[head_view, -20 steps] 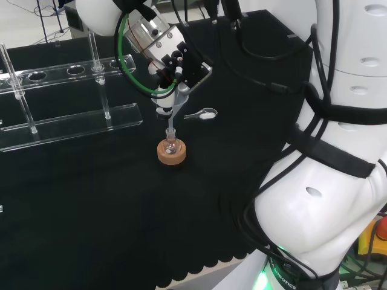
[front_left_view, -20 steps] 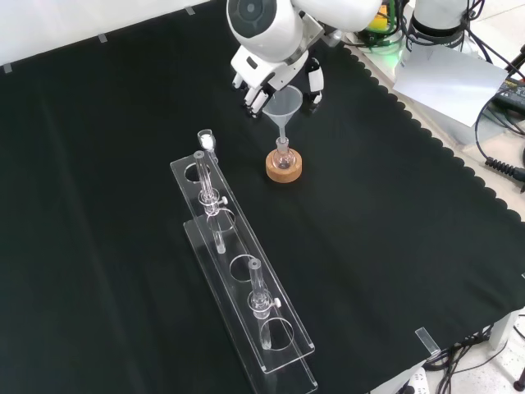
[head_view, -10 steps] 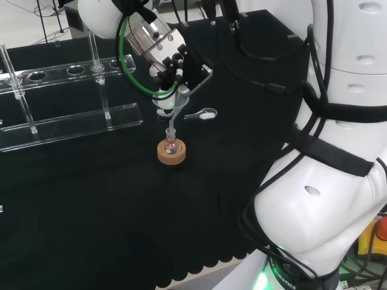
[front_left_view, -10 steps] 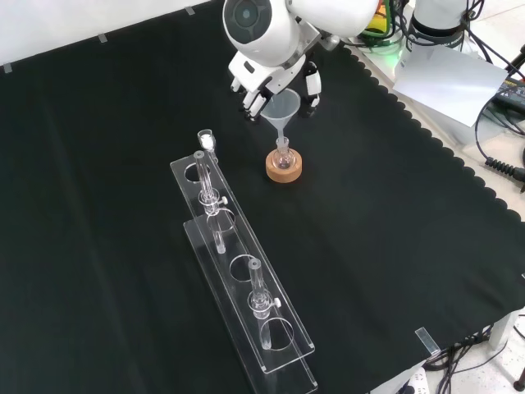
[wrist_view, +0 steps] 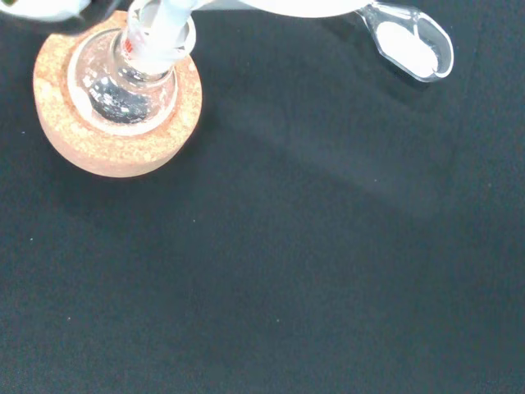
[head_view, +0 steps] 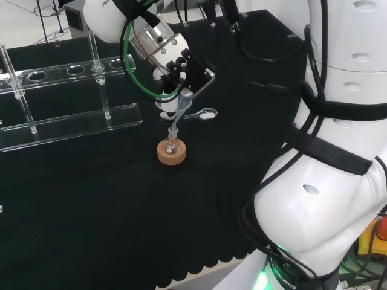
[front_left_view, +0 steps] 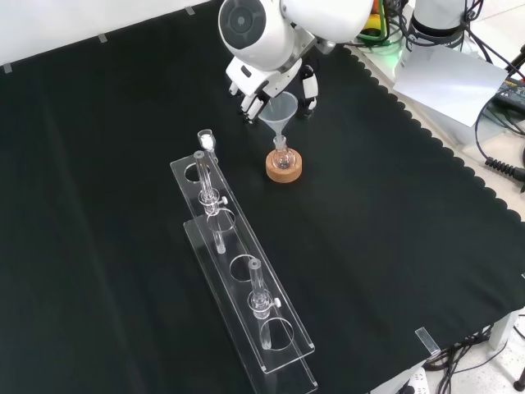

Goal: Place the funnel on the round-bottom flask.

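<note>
The hand (front_left_view: 275, 78) is grasping the clear funnel (front_left_view: 280, 112) by its wide top, with fingers curled around the rim. In the front view the funnel sits right above the round-bottom flask (front_left_view: 284, 158). Its thin stem points down into the flask's neck. In the wrist view the stem (wrist_view: 164, 20) is inside the mouth of the flask (wrist_view: 123, 82). You cannot tell if the funnel rests on the flask or the hand carries it.

The flask is small and made of clear glass. It sits in a cork ring (front_left_view: 284, 167) on the black counter (front_left_view: 394, 246). In the wrist view the cork ring (wrist_view: 107, 156) goes all the way around the flask.

A small clear scoop (wrist_view: 408, 48) with white powder in it lies on the counter near the cork ring, not touching it. In the head view the scoop (head_view: 205, 113) is just past the cork ring (head_view: 172, 154), a bit to its right.

A long clear rack (front_left_view: 246, 287) stands to the left of the cork ring in the front view. Thin glass tubes (front_left_view: 256, 287) stand up in it. In the head view the rack (head_view: 66, 115) is to the left of the cork ring and farther back.
</note>
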